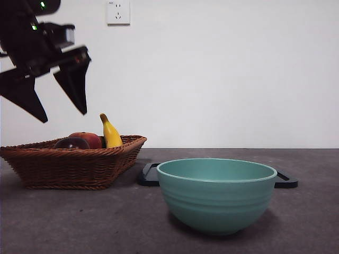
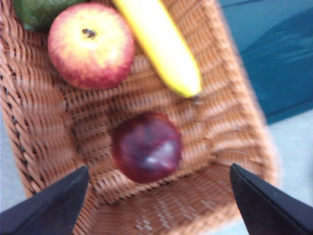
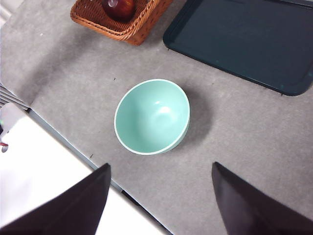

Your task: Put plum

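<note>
Front view: a wicker basket [image 1: 74,166] is set on the grey table [image 1: 79,222] at the left, and in it are seen the plum [image 1: 71,143], a red apple [image 1: 90,138] behind it, and a banana [image 1: 110,133] standing tilted with its dark tip up. A teal bowl [image 1: 217,196] is placed nearer the camera, with nothing seen above its rim; behind it a dark tray [image 1: 286,181] lies flat. The left gripper [image 1: 61,108] is held above the basket, jaws spread wide, nothing between them. Left wrist view: the plum [image 2: 146,147] is shown lying on the basket [image 2: 230,117] floor near one corner, apart from the apple [image 2: 90,46] and the banana [image 2: 159,44]; a green fruit [image 2: 36,10] is cut off by the frame edge. The plum is round, so no long axis can be told, and its stem end is not made out. The left gripper [image 2: 159,196] is spread wider than the plum. Right wrist view: the bowl [image 3: 152,116] is seen empty, the tray [image 3: 239,39] bare, the plum [image 3: 119,8] in the basket [image 3: 127,27] corner. The right gripper [image 3: 161,196] is held high, jaws part open and empty.
</note>
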Action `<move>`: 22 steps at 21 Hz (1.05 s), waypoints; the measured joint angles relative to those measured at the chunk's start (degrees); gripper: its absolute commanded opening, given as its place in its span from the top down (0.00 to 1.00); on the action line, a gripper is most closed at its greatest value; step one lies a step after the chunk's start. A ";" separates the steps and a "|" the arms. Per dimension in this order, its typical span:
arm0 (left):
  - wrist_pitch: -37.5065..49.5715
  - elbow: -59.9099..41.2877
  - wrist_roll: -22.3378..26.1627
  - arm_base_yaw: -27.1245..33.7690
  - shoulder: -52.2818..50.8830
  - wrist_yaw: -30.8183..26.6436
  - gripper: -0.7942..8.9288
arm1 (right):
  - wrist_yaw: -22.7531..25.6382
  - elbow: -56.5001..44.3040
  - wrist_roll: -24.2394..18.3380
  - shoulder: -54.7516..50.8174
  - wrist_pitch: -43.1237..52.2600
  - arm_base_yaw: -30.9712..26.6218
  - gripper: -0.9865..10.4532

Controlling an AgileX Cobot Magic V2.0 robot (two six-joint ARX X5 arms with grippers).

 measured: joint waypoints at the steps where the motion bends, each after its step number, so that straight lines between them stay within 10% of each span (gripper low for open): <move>1: 0.70 0.00 0.26 -0.04 1.07 -0.04 0.44 | 0.00 0.00 0.17 0.00 -0.04 0.00 0.63; 22: 6.29 0.00 0.98 -0.81 12.26 -0.42 0.54 | 0.00 0.00 1.25 0.00 -0.33 0.00 0.63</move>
